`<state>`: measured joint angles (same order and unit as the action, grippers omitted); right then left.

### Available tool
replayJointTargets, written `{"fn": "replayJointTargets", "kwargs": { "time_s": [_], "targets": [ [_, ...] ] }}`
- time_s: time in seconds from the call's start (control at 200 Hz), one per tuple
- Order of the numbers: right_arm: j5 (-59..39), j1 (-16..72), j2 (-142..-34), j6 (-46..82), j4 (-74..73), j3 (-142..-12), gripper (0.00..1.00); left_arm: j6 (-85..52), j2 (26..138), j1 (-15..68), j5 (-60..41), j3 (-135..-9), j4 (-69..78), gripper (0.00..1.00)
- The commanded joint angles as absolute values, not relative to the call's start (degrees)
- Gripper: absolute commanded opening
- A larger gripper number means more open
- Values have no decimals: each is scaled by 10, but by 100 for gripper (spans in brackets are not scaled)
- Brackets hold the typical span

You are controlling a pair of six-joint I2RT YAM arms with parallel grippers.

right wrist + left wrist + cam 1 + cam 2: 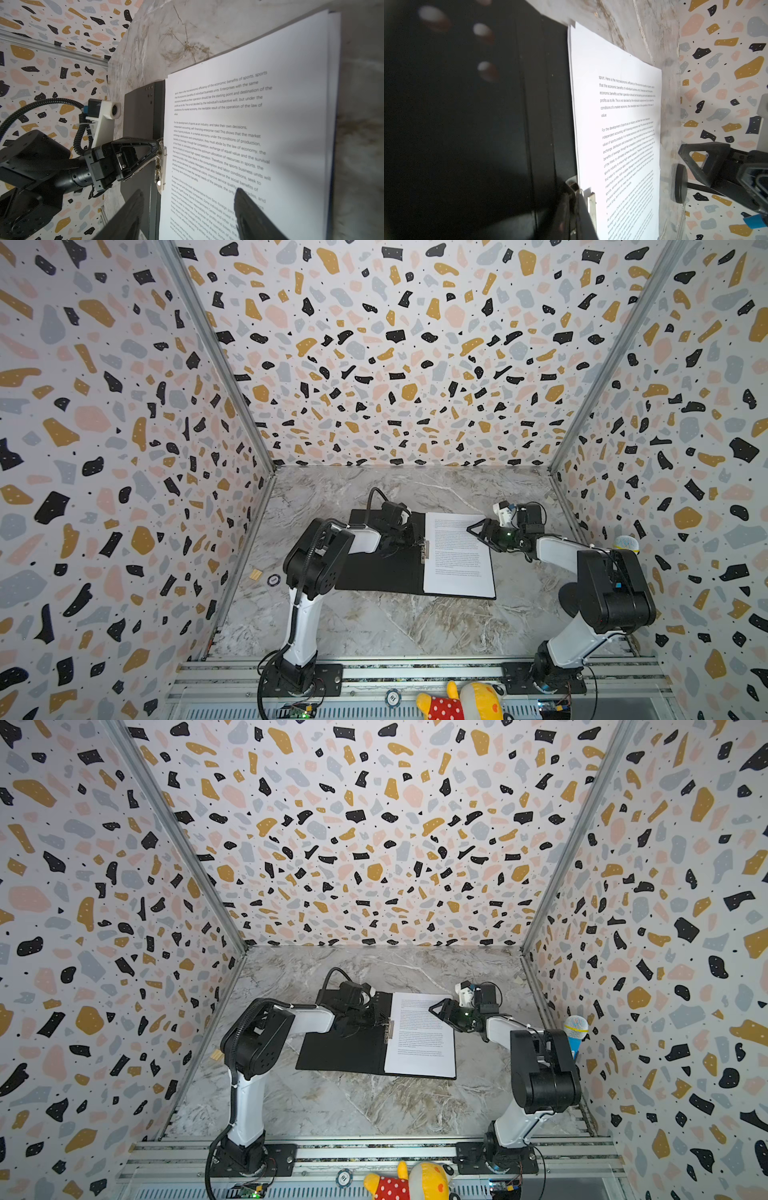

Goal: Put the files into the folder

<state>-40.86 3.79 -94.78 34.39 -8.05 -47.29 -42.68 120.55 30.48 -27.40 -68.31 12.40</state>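
Note:
The folder (pixel 374 572) (pixel 340 1052) lies open on the marble table, black inside facing up. The files (pixel 457 556) (pixel 419 1036), a stack of white sheets with a dense text page on top, rest on its right half (pixel 618 104) (pixel 249 124). My left gripper (pixel 414 536) (pixel 380 1017) (pixel 574 187) (pixel 161 143) is shut on the upper end of the metal spine clip (pixel 161 172) (pixel 591 201). My right gripper (pixel 478 537) (pixel 441 1017) (pixel 188 191) hovers open just above the far right part of the top sheet, holding nothing.
A small wooden block (pixel 255 574) and a round token (pixel 273 580) lie by the left wall. A blue-and-white toy microphone (pixel 626 543) stands at the right wall behind my right arm. A plush toy (pixel 461 701) and a chip (pixel 392 697) sit on the front rail.

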Motion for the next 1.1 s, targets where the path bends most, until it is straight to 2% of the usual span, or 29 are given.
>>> {"fn": "replayJointTargets", "kwargs": {
  "time_s": [0.0, 0.225, 0.661, 1.096],
  "targets": [
    [-418, 35, -931, 334, -70, -488, 70, -455, 1232, 311, -250, -671, 117, 4],
    [-427, 37, -923, 335, -69, -495, 70, -542, 1231, 310, -226, -634, 215, 3],
    [-443, 95, -955, 379, -67, -529, 60, -612, 1210, 309, -191, -584, 296, 1],
    [-427, 145, -984, 391, -67, -551, 60, -662, 1160, 310, -168, -527, 351, 0]
  ]
}}
